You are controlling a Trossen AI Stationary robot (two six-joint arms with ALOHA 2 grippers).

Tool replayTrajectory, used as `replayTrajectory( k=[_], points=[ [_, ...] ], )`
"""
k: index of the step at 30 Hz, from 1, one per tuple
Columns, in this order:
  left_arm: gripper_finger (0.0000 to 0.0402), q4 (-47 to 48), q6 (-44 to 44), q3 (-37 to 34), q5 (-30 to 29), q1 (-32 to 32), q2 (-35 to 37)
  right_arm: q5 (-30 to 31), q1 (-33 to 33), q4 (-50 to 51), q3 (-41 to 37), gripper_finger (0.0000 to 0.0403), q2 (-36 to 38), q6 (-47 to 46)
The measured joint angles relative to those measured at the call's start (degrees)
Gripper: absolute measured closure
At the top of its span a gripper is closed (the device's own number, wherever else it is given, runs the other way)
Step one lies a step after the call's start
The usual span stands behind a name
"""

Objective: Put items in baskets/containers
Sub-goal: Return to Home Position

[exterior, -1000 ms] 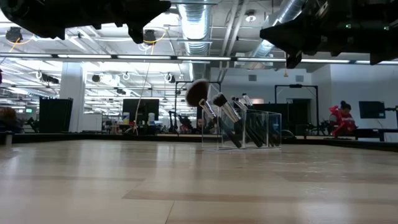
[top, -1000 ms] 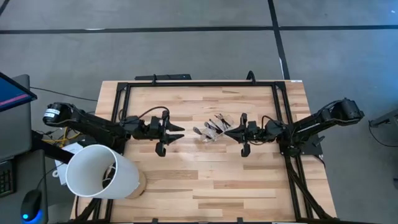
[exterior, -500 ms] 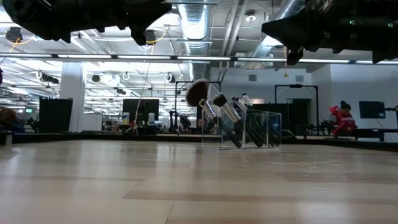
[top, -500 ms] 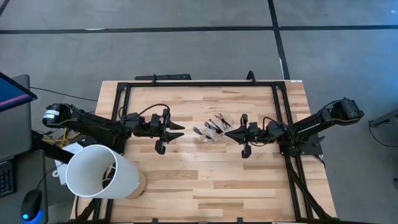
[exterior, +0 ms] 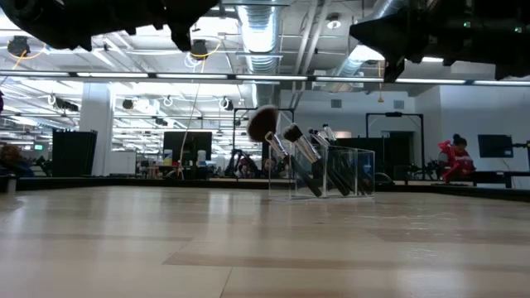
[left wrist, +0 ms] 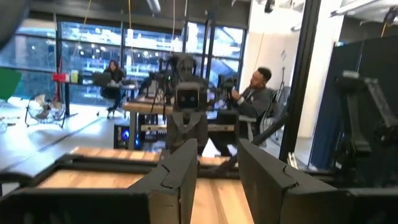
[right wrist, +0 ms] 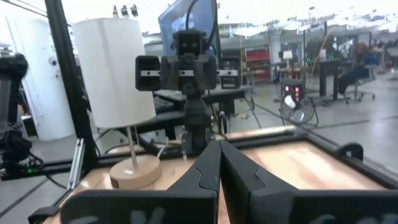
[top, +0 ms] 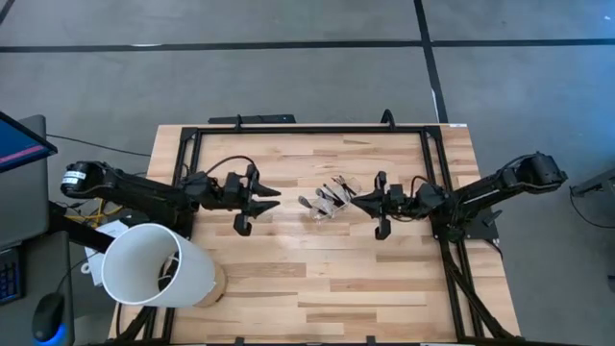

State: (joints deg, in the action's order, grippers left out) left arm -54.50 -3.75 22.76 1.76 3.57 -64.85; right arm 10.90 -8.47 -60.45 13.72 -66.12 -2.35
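The transparent organizer (top: 327, 200) stands on the wooden table (top: 288, 288), about in its middle. In the low view it is a clear box (exterior: 333, 170) and the makeup brushes (exterior: 298, 157) are inside it, leaning to one side. Their heads stick out above its rim, and the biggest one is a round fluffy blush brush head (exterior: 263, 122). From above, the brushes (top: 333, 195) look like a small bundle of dark and silver sticks.

The left gripper (top: 273, 198) is to the left of the organizer, near it but not touching, and its tips point toward it. In the left wrist view its two fingers (left wrist: 177, 177) stand apart with a free gap between them, and they hold nothing.

The right gripper (top: 356, 201) is just beside the organizer on the other side and also points at it. In the right wrist view its fingers (right wrist: 205, 171) are pressed together, and nothing is between them.

The white cylinder (top: 154, 264) stands well apart from the organizer, past the left arm at the table corner. A black frame (top: 307, 130) runs around the table edge, with the organizer inside it.
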Motion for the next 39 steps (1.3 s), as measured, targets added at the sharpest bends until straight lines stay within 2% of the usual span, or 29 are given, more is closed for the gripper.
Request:
replayTrajectory(
  k=[6,10,15,19,25,34,39],
  points=[
    [0.0289,2.55,-0.15,0.0,0.02,0.55,5.41,0.0,-0.03,4.52,0.0,0.0402,5.37,1.29],
    [0.0289,5.2,-0.68,-0.02,-0.08,0.52,7.51,2.69,-0.09,10.87,0.0,0.0402,9.39,0.72],
    [0.0296,6.13,-1.45,-0.07,-0.2,0.52,8.84,2.95,-1.06,14.57,-0.02,0.0402,14.27,0.92],
    [0.0324,8.49,-1.44,-0.07,-0.22,0.5,10.34,5.35,-2.11,20.86,0.0,0.0402,18.64,1.28],
    [0.0394,11.04,-1.21,-0.07,-0.24,0.5,11.32,10.64,-3.3,29.88,-0.02,0.0402,23.32,1.31],
    [0.0396,14.88,-1.03,-0.07,-0.24,-1.29,11.26,11.96,-4.04,33.84,-0.02,0.0402,27.83,1.37],
    [0.0396,17.82,-1.03,-0.09,-0.24,-1.5,13.49,11.98,-4.04,36.78,-0.02,0.0402,30.66,1.58]
  ],
)
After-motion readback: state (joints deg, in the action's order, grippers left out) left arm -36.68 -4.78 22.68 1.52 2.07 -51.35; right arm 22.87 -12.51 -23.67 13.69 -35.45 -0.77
